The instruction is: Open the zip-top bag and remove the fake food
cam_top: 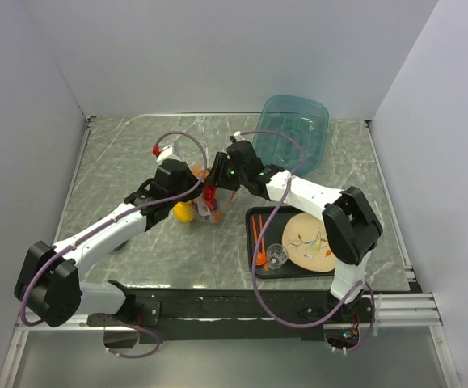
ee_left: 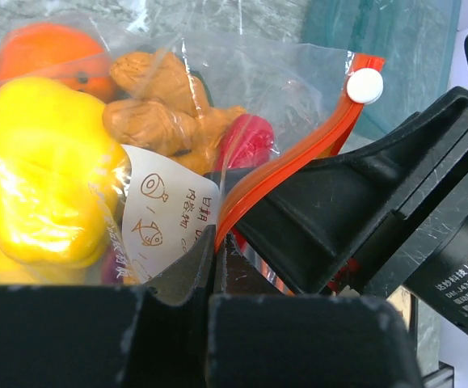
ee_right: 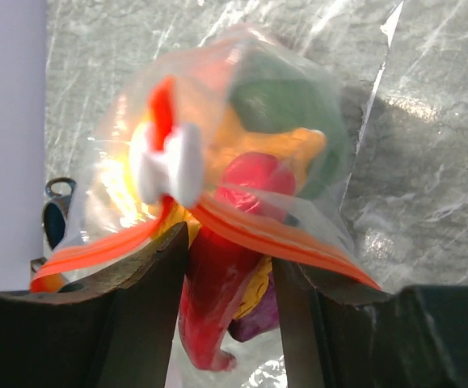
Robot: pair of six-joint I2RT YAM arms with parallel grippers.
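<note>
The left hand is seen fully closed, a fold of the zip-top bag being pinched between its fingertips just below the orange-red zip strip. The bag is thereby held up off the table, probably so that the mouth is anchored while it is worked from the other side. The fake food is all kept inside the clear plastic, directly ahead of the left fingertips: a yellow piece, an orange one and brown pieces are packed behind a printed label. The white slider sits at the strip's far end, up and to the right of that hand. The right hand is met from the opposite side with its fingers about half apart. The strip is draped across both fingertips, and a red pepper inside the bag fills the gap between them. Whether it is squeezed or merely straddled cannot be told. The food is judged not yet removed.
</note>
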